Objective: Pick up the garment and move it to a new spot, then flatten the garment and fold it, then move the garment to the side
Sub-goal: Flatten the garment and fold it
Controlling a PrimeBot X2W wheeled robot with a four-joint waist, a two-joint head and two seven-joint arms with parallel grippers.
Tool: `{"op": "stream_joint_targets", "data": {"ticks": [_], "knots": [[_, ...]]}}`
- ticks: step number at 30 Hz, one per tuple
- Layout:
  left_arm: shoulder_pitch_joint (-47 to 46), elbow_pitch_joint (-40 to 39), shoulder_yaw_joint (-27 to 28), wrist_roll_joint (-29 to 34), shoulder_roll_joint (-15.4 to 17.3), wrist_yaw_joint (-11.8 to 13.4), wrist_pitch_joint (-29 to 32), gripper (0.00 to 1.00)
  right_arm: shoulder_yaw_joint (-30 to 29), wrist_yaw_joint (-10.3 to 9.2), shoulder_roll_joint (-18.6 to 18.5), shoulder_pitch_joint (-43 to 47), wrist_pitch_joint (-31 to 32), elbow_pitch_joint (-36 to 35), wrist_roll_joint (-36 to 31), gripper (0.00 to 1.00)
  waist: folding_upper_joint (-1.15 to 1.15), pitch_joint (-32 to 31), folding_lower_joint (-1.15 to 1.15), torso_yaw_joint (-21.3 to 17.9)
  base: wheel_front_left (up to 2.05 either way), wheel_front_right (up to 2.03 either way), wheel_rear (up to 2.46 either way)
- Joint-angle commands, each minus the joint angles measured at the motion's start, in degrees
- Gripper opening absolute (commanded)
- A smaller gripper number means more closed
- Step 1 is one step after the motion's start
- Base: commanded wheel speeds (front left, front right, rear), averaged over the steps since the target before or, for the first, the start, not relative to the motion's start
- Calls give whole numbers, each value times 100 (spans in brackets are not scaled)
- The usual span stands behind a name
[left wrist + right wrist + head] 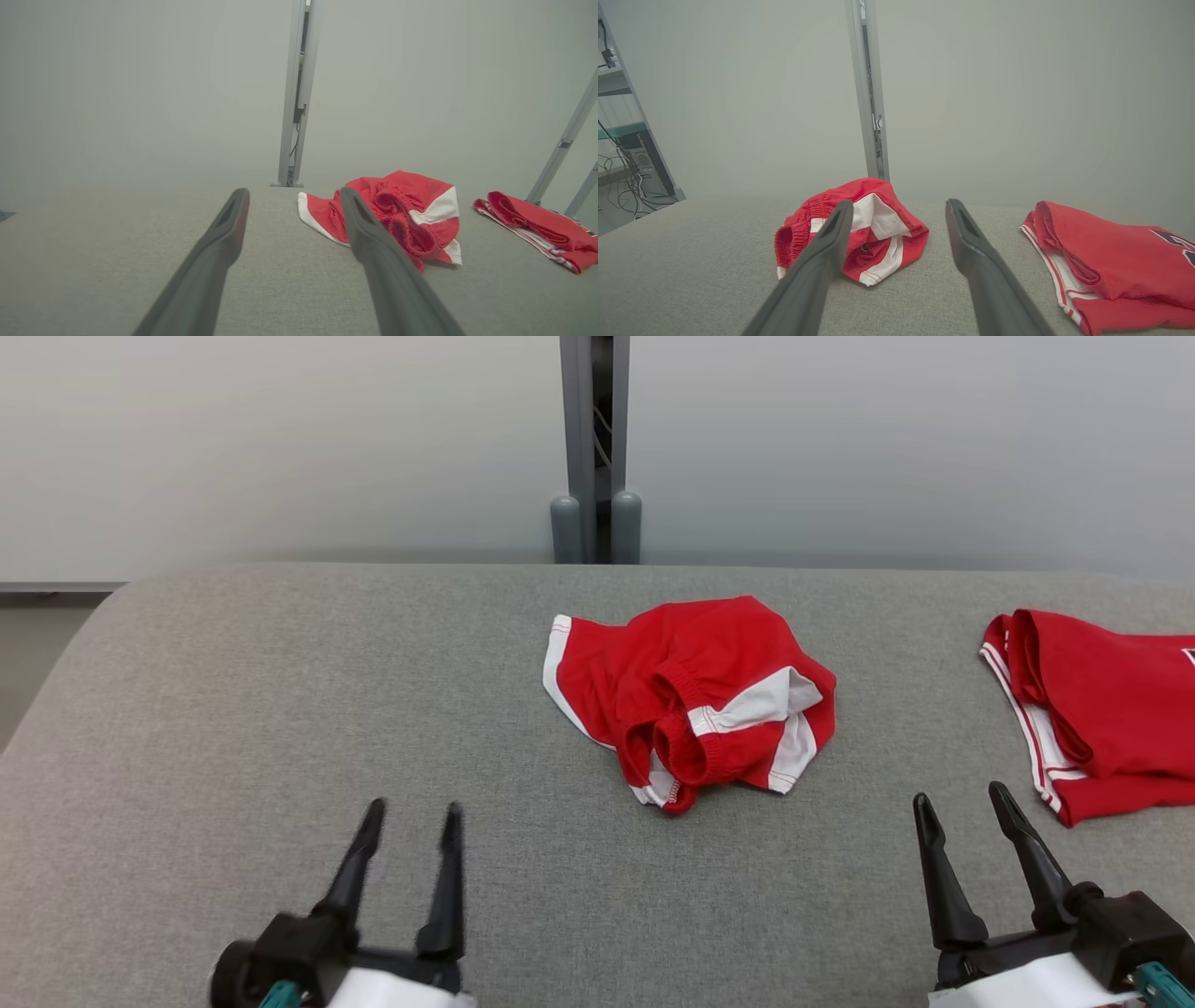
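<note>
Splayed left gripper (414, 806), right gripper (960, 792); garment (691, 695)

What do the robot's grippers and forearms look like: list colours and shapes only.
The left gripper and right gripper match: two long black fingers tapering to pointed tips, on a chunky black base. Behind each base sit a small teal fitting and a white forearm shell. Seen close in the wrist views, the fingers look dark grey with a shallow groove near the tip.
</note>
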Motion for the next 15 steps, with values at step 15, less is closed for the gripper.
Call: {"op": "stream_joint_targets", "data": {"ticks": [15], "knots": [[-2487,1510,-2095,-1466,19,-356,136,100,192,-1,-30,-547,-2,-7,-100,100,0,833,0,-682,0,0,0]]}}
